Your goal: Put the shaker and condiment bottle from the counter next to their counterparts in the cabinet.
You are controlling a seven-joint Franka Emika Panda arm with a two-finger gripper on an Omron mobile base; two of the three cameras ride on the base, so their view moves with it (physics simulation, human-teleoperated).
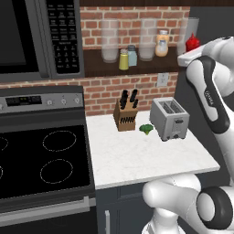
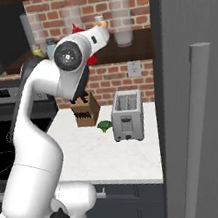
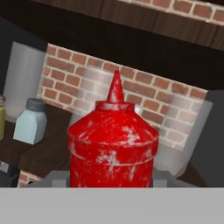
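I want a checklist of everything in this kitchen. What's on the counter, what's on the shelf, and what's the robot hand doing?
Surface: white counter, bare in front.
Job's things: yellow-green shaker stands on the cabinet shelf beside the pale blue shaker; red condiment bottle held up at shelf height, right of the orange-cream bottle.
Clutter: knife block, broccoli, toaster, clear jars.
Grippers: gripper fingers closed on the condiment bottle.
Cables: nothing seen.
Surroundings: stove, microwave, brick wall.
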